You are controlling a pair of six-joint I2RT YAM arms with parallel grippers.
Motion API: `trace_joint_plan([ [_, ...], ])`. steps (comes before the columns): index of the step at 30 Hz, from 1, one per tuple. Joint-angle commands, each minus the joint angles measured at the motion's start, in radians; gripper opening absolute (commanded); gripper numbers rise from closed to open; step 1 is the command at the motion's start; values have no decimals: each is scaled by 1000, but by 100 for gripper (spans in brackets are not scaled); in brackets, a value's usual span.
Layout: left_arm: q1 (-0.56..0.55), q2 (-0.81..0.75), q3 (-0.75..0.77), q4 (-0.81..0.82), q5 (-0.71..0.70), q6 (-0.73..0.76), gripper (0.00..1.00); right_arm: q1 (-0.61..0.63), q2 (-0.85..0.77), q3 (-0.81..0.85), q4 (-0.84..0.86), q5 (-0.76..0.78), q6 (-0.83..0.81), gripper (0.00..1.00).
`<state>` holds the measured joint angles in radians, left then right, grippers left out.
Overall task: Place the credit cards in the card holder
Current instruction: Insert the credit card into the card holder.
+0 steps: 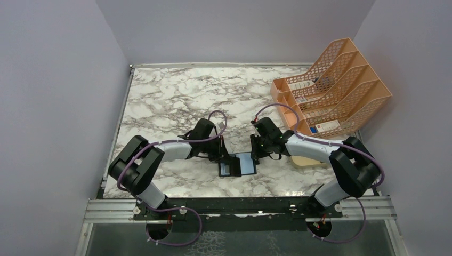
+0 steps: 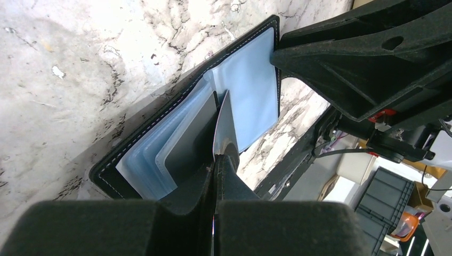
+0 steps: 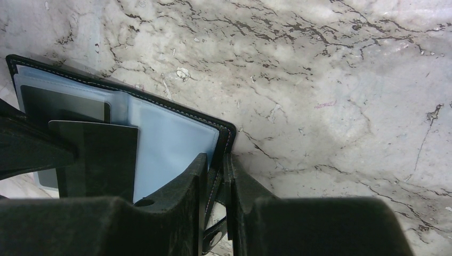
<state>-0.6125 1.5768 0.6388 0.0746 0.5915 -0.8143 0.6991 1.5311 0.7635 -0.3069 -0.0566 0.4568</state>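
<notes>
The card holder (image 1: pixel 238 164) lies open on the table (image 1: pixel 176 96), just below the centre of the top view. The left gripper (image 1: pixel 223 156) sits over its left half. The right gripper (image 1: pixel 258 154) sits at its right edge, which lies between that gripper's fingers (image 3: pixel 181 194). A credit card (image 2: pixel 225 125) is held at a slant between the left gripper's fingers, above the holder's left half. A second credit card (image 3: pixel 64 104) lies in a sleeve there. The file rack (image 1: pixel 333 93) stands in the upper right of the frame, with boxes (image 1: pixel 326 127) in its compartments. A dish (image 1: pixel 306 161) lies partly under the right arm (image 1: pixel 314 149), right of the holder.
</notes>
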Motion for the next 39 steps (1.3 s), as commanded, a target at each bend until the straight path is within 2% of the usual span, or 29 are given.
trace_joint_plan([
  [1, 5, 20, 22, -65, -22, 42, 0, 4, -13, -11, -20, 43, -22, 18],
  [16, 13, 19, 43, -119, -51, 66, 0, 4, -12, -9, -18, 44, -30, 18],
  [39, 13, 68, 48, -32, -101, 25, 0, 4, -19, -21, -10, 37, -20, 17],
])
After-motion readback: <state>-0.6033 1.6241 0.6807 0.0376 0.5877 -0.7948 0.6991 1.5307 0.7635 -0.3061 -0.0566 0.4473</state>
